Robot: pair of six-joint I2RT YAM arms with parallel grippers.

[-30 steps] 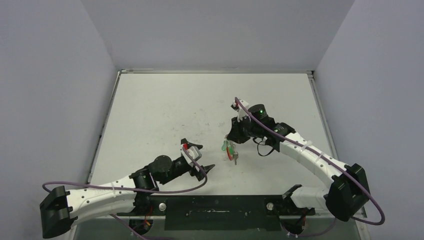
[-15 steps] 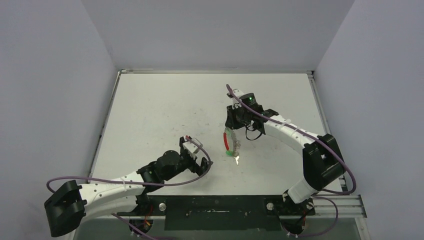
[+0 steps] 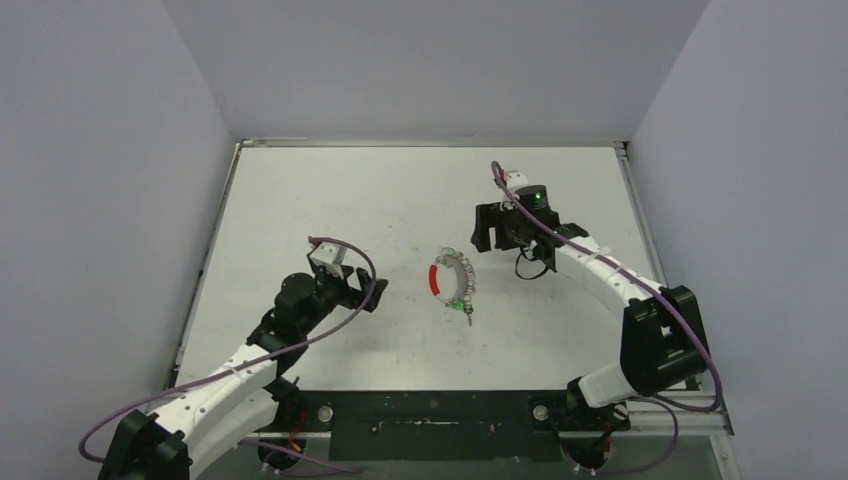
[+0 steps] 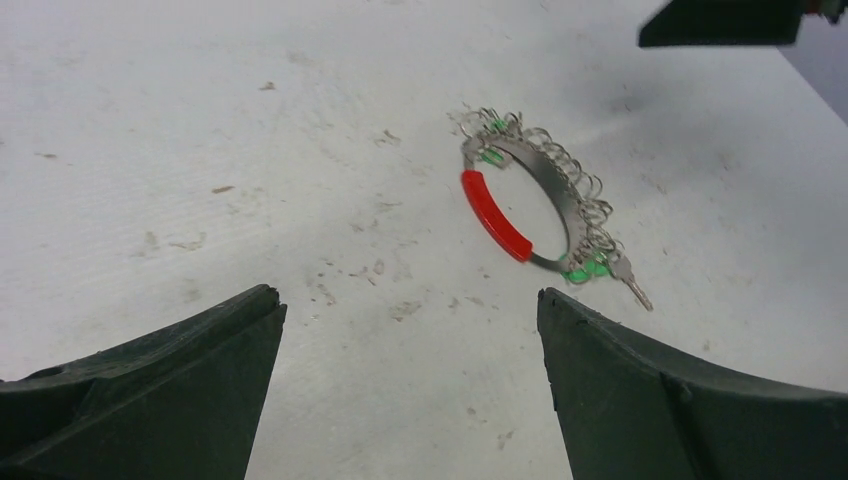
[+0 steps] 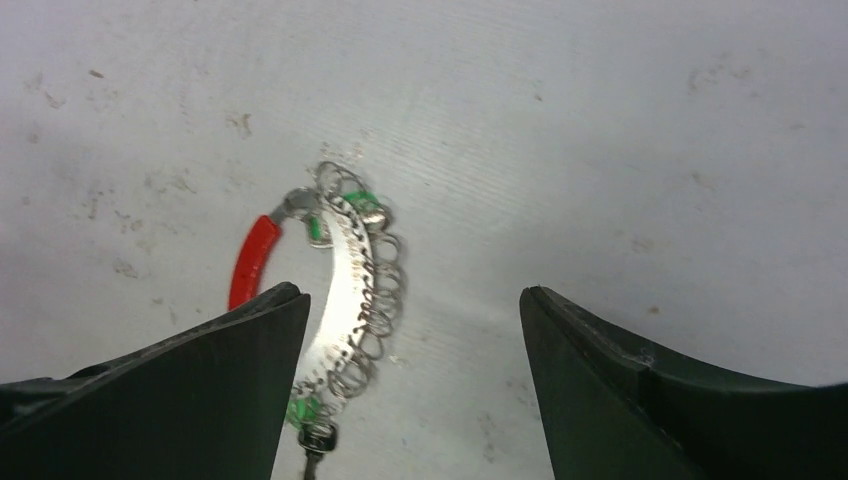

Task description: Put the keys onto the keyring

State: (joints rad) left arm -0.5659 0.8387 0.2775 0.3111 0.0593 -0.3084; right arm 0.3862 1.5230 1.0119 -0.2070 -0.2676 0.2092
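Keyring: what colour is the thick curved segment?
The segment is solid bright red; rest of the keyring is silvery. Clearest in the left wrist view.

top: overhead, far | wrists: low, near, seemingly opposed | shared: keyring (image 3: 434,280)

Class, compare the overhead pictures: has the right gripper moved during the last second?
Yes. The right gripper has drawn back toward the table's far edge and slightly rightward, leaving the keyring lying free, its jaws open.

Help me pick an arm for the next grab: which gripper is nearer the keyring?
Right. The right gripper is just beyond the keyring, toward the far right; the left gripper sits farther off to its left.
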